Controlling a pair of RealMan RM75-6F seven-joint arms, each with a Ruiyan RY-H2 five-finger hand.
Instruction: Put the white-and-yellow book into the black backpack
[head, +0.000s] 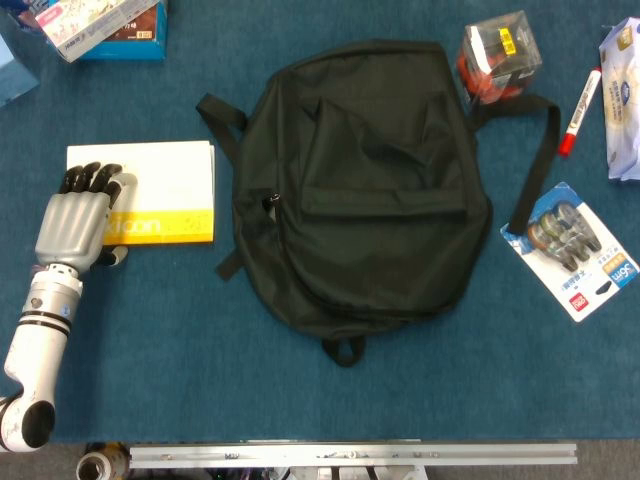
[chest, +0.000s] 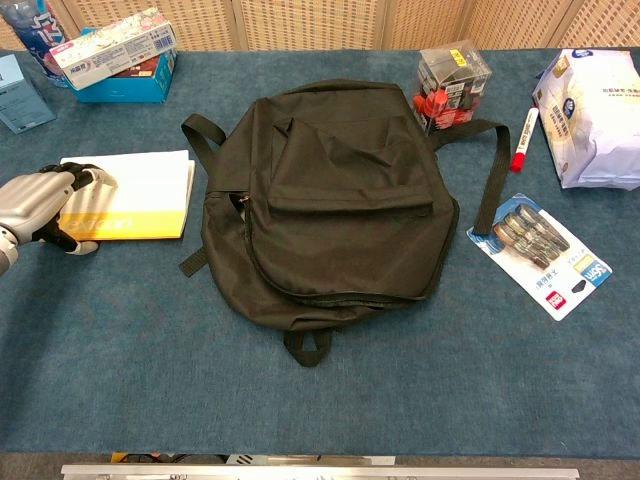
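Observation:
The white-and-yellow book (head: 165, 190) (chest: 140, 195) lies flat on the blue table left of the black backpack (head: 370, 180) (chest: 340, 200). The backpack lies flat in the middle with its front pocket up, and its zips look closed. My left hand (head: 75, 222) (chest: 30, 200) covers the book's left end. Its fingers curl over the top of the cover and its thumb sits at the near edge, so it grips that end. My right hand shows in neither view.
A blue carton (head: 110, 25) stands at the back left. At the right are a clear box (head: 498, 55), a red marker (head: 578, 110), a white bag (head: 622, 60) and a blister pack (head: 575, 248). A backpack strap (head: 535, 160) trails to the right.

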